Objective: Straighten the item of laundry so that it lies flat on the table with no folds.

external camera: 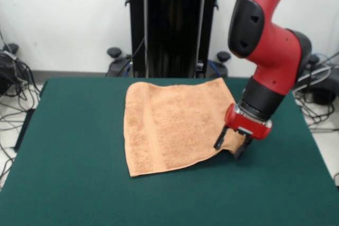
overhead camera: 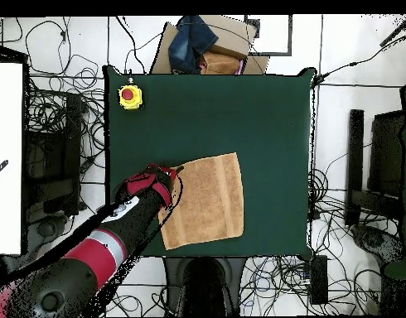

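Overhead only: yellow box with red button (overhead camera: 130, 97) on worktop (overhead camera: 264, 108). Towel (external camera: 172, 125) slightly skewed, band stripe running near-far. Pincer (external camera: 232, 146) prongs apart, straddling towel corner.

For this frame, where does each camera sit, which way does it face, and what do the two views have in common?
Front view: across the table, facing the robot; shows the towel, the red arm and its gripper at the towel's edge.
Overhead view: above the table, looking straight down; shows the arm reaching up from the bottom left, the gripper, the towel, a yellow button box.
Shared: table, towel, arm, gripper.
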Controlling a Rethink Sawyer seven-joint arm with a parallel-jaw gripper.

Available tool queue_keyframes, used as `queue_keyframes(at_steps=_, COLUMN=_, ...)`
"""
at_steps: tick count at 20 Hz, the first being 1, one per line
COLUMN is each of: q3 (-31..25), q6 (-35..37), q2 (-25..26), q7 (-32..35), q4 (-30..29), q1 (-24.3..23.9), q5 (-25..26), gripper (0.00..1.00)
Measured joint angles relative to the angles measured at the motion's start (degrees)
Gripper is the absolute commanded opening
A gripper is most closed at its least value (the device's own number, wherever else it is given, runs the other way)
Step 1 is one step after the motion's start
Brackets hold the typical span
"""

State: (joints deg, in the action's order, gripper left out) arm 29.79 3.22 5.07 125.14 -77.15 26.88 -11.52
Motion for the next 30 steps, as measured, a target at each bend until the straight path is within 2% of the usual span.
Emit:
queue_keyframes(at_steps=11, q3=-0.02, q6=-0.29, q2=0.00, q7=0.00, q4=-0.19, q1=0.05, q5=-0.31, gripper=1.00)
queue_keyframes(at_steps=16, q3=-0.03, q6=-0.30, q2=-0.17, q7=0.00, q4=-1.93, q1=0.35, q5=-2.48, gripper=1.00)
queue_keyframes(at_steps=30, q3=-3.04, q6=-0.31, q2=-3.43, q7=0.78, q4=-11.98, q1=-0.08, q5=-18.17, gripper=1.00)
